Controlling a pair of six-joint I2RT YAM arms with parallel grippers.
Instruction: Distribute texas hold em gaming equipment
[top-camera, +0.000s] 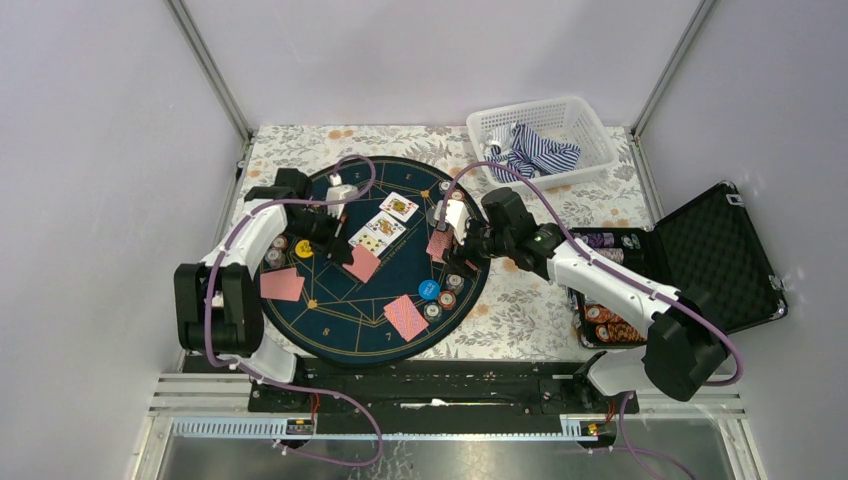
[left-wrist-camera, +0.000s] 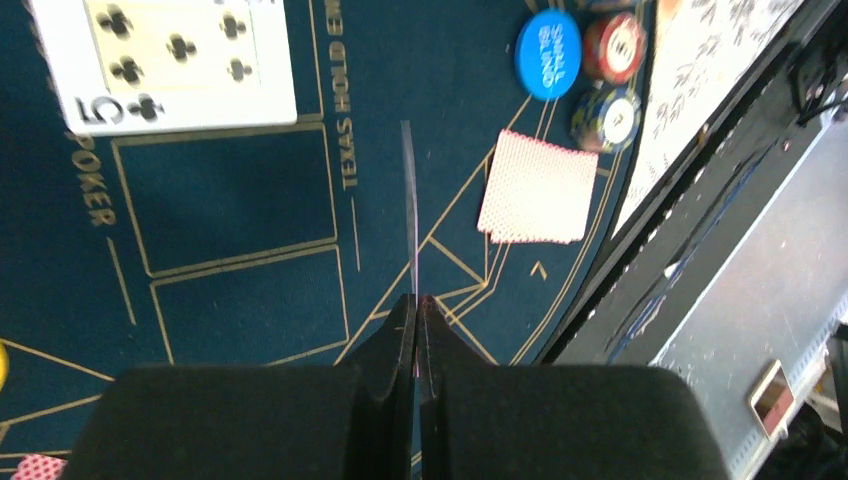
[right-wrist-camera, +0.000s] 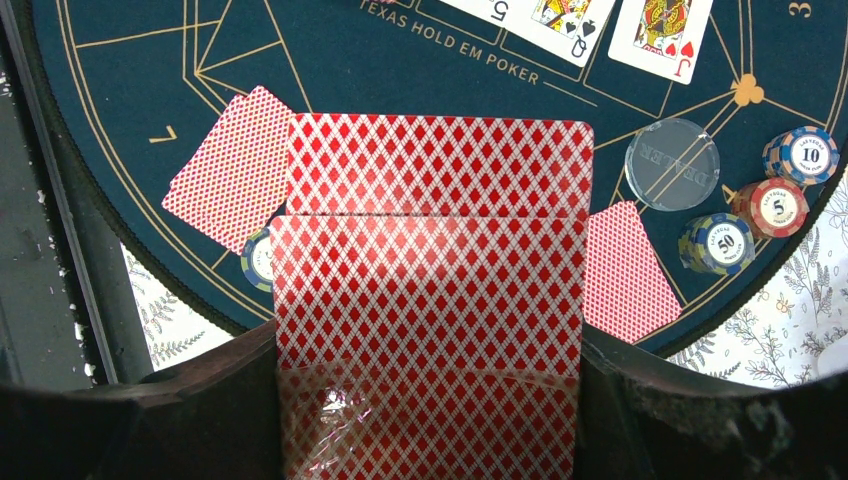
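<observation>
A: Left gripper (left-wrist-camera: 415, 312)?
B: Jaws pinched flat on one playing card (left-wrist-camera: 409, 200). It's edge-on to the wrist camera, sticking straight out past the tips above the navy mat (left-wrist-camera: 240, 290). A face-down pair (left-wrist-camera: 535, 187) lies on the mat to its right, with the blue small-blind disc (left-wrist-camera: 548, 54) beyond.
A: Right gripper (right-wrist-camera: 430, 400)?
B: Part-way closed, clamping a red-backed deck (right-wrist-camera: 430, 290) between the fingers, backs to the camera. One card is offset beyond the front one. A clear dealer button (right-wrist-camera: 672, 164) and chip stacks (right-wrist-camera: 718, 243) sit on the mat to the right.
</observation>
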